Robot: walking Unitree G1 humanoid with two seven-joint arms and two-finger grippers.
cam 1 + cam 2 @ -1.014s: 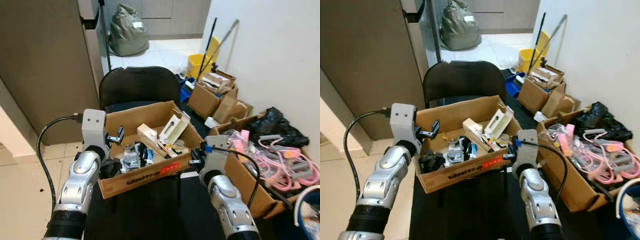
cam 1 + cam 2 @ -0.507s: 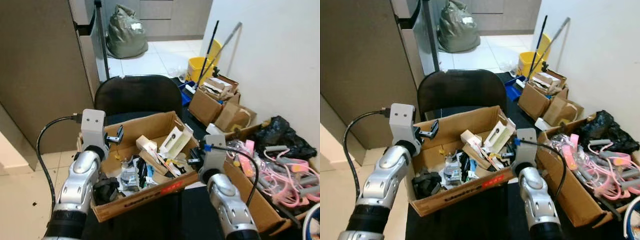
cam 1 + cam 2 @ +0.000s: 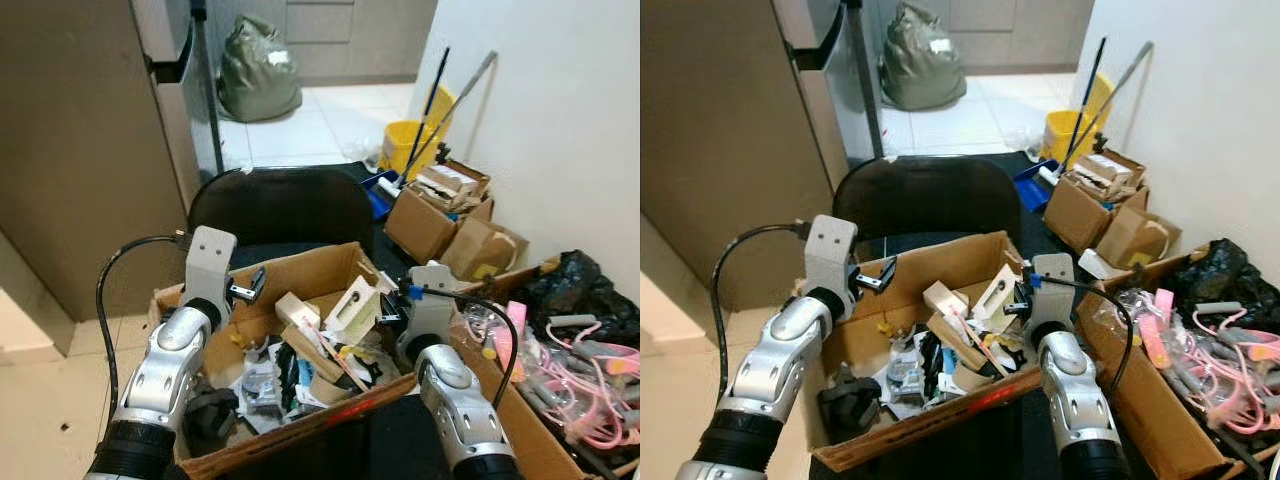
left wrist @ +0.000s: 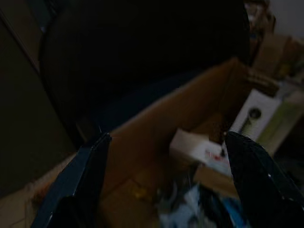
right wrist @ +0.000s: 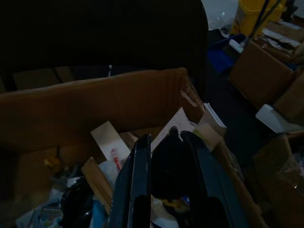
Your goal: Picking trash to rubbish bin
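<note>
The cardboard box (image 3: 300, 300), full of mixed trash, sits on a black chair (image 3: 285, 205) directly before the robot at 12 o'clock. The left gripper (image 3: 250, 285) hovers over the box's left rear corner with its fingers (image 4: 85, 175) spread well apart, empty. The right gripper (image 3: 1018, 297) hangs over the box's right side near the white packaging carton (image 3: 350, 308); its fingers look pressed close together around something dark (what it is cannot be made out in the dim wrist view).

The contents look light: thin card cartons, paper scraps, crumpled plastic. Such pieces would likely crush or slip if pinched hard, so an edge or flap of the white carton seems the best hold. A dark lump (image 3: 210, 415) at the box's 7 o'clock corner looks soft and bulkier. The box itself appears floppy, its front wall sagging, and would probably need both sides supported.
</note>
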